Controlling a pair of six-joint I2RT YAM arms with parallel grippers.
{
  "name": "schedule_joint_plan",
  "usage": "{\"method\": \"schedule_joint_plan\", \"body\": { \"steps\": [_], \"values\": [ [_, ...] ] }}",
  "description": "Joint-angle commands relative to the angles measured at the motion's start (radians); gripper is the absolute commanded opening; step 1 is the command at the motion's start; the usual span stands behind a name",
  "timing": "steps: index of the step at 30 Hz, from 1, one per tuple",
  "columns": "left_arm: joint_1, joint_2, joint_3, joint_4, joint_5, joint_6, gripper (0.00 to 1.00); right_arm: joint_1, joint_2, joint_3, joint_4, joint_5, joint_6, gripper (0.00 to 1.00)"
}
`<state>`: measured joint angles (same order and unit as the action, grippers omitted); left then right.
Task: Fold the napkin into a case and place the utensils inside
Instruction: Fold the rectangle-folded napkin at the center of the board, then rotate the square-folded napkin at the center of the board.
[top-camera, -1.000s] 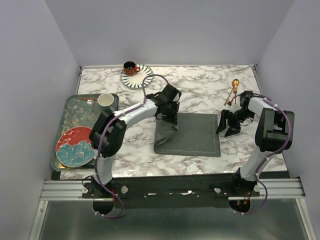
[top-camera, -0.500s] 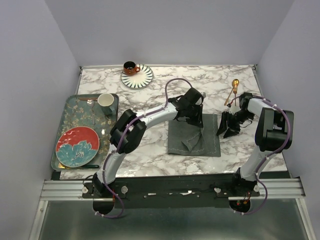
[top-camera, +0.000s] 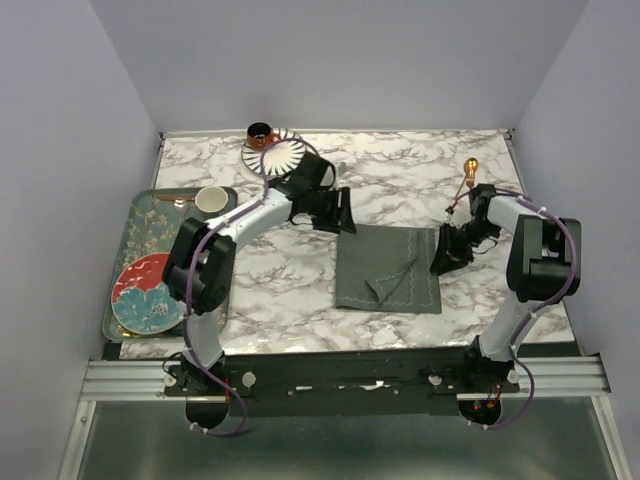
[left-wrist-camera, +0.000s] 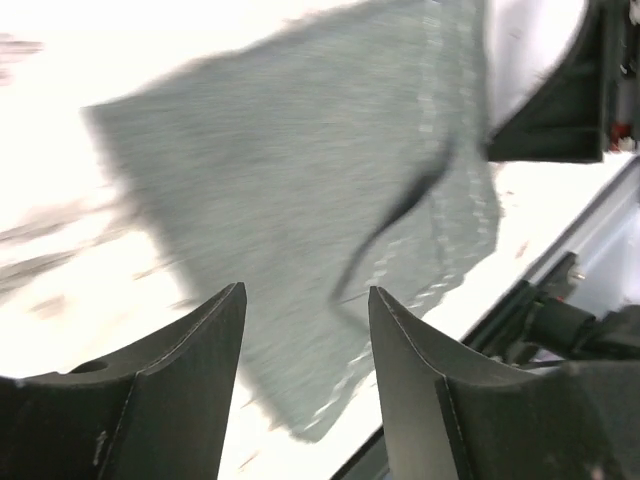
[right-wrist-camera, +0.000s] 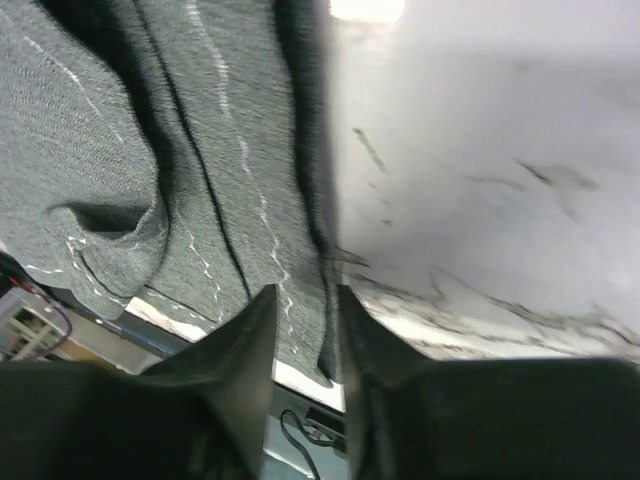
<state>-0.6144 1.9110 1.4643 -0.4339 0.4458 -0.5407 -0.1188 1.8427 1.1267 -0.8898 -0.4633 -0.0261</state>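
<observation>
top view: the napkin (top-camera: 388, 268) lies in the middle of the table (top-camera: 400, 165), between the two grippers. it is a near-square fold. its slightly longer side runs left to right, and a loose ridge slants across its near right part, so it is not yet a narrow case. the left gripper (top-camera: 338, 210) hangs just off the far left corner, clear of the cloth. the right gripper (top-camera: 447, 250) sits at the right edge. the utensils (top-camera: 466, 180) lie beyond it, apart from the napkin. their long axis runs roughly near to far, with a round head at the far end. i make out only one head.

left wrist view: the jaws stand apart with nothing between them, so it has let go. the cloth below is blurred.

right wrist view: the fingers are nearly together astride the right hem. i cannot tell whether they pinch it.

the step in hand looks like the next fold from the right. to do it well, catch every layer at the hem, lift low and carry it leftward parallel to that edge. that should keep the crease straight and flatten the ridge. leave one short end open for the utensils.
</observation>
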Motion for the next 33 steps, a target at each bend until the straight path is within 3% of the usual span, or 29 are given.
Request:
{"method": "schedule_joint_plan", "body": {
  "steps": [1, 4, 9, 13, 16, 17, 18, 23, 27, 33],
  "values": [
    [0.097, -0.085, -0.067, -0.129, 0.013, 0.188, 0.60, 0.057, 0.026, -0.022, 0.022, -0.012, 0.006, 0.26],
    [0.143, -0.118, -0.102, -0.157, 0.014, 0.228, 0.59, 0.100, 0.038, -0.037, 0.023, -0.028, 0.012, 0.19],
    [0.199, -0.148, -0.114, -0.219, 0.001, 0.288, 0.58, 0.197, 0.044, -0.071, 0.052, -0.106, 0.022, 0.17],
    [0.199, -0.164, -0.133, -0.239, 0.034, 0.332, 0.58, 0.329, 0.032, -0.103, 0.139, -0.219, 0.141, 0.16],
    [0.199, -0.141, -0.133, -0.287, 0.034, 0.395, 0.60, 0.404, 0.023, -0.097, 0.169, -0.368, 0.189, 0.28],
    [0.199, -0.132, -0.127, -0.320, 0.031, 0.433, 0.61, 0.407, 0.003, -0.097, 0.167, -0.394, 0.192, 0.39],
    [0.199, -0.116, -0.125, -0.333, 0.031, 0.458, 0.62, 0.406, -0.014, -0.097, 0.161, -0.415, 0.196, 0.44],
    [0.199, -0.101, -0.140, -0.335, -0.019, 0.510, 0.63, 0.378, -0.138, -0.076, -0.030, -0.411, 0.034, 0.60],
    [0.199, -0.060, -0.125, -0.333, -0.044, 0.535, 0.62, 0.328, -0.197, -0.024, -0.148, -0.359, -0.089, 0.64],
    [0.191, 0.046, -0.039, -0.385, -0.081, 0.596, 0.62, 0.200, -0.146, 0.077, -0.100, -0.259, -0.124, 0.64]
  ]
}}
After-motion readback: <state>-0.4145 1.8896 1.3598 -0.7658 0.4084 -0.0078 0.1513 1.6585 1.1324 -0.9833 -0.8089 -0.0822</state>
